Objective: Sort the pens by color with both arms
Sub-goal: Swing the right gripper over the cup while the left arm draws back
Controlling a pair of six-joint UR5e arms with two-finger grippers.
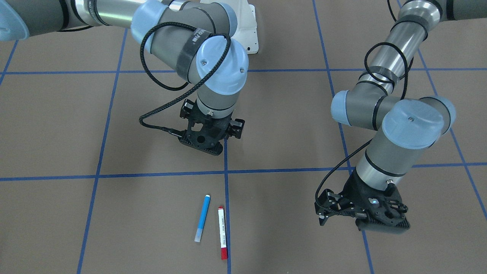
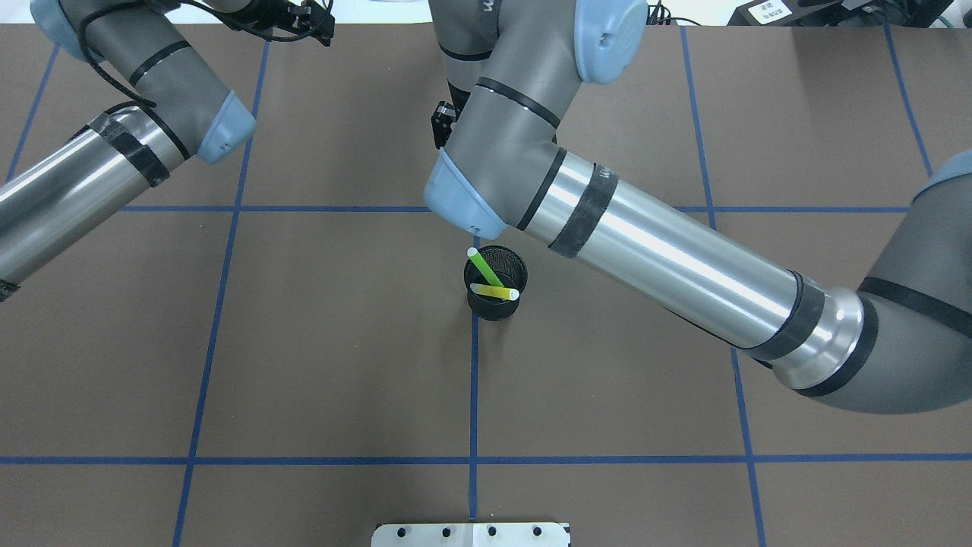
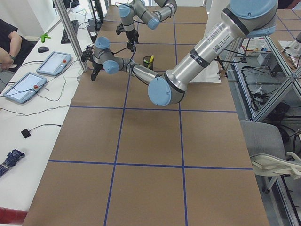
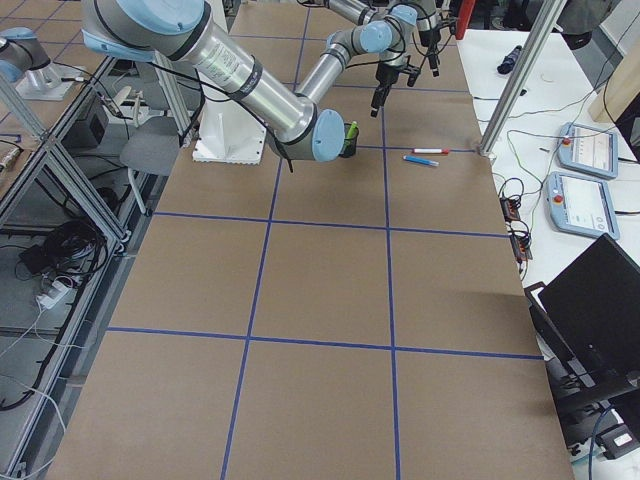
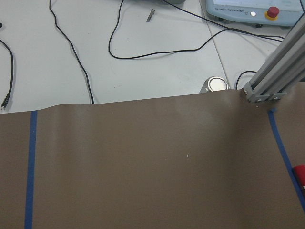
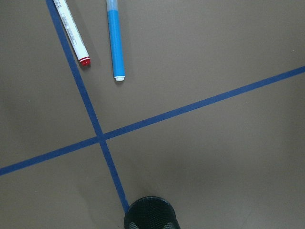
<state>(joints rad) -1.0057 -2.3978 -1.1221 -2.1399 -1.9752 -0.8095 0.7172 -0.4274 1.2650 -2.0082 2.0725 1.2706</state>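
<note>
A blue pen (image 1: 202, 218) and a white-barrelled pen with red ends (image 1: 222, 233) lie side by side on the brown table; both also show in the right wrist view, blue (image 6: 115, 40) and red-ended (image 6: 71, 31). A light green pen (image 2: 486, 270) and a yellow pen (image 2: 493, 292) stand in the black mesh cup (image 2: 495, 282). My right gripper (image 1: 211, 131) hangs straight down above the table between the cup and the two pens, its linkages spread, empty. My left gripper (image 1: 323, 213) hovers open and empty near the table's far edge, apart from the pens.
Blue tape lines grid the table. The white pedestal base (image 2: 471, 534) is at the robot's side. An aluminium post (image 5: 276, 78) stands at the far edge. Beyond it a white bench holds teach pendants (image 3: 51, 63) and cables. An operator (image 3: 9, 42) sits there.
</note>
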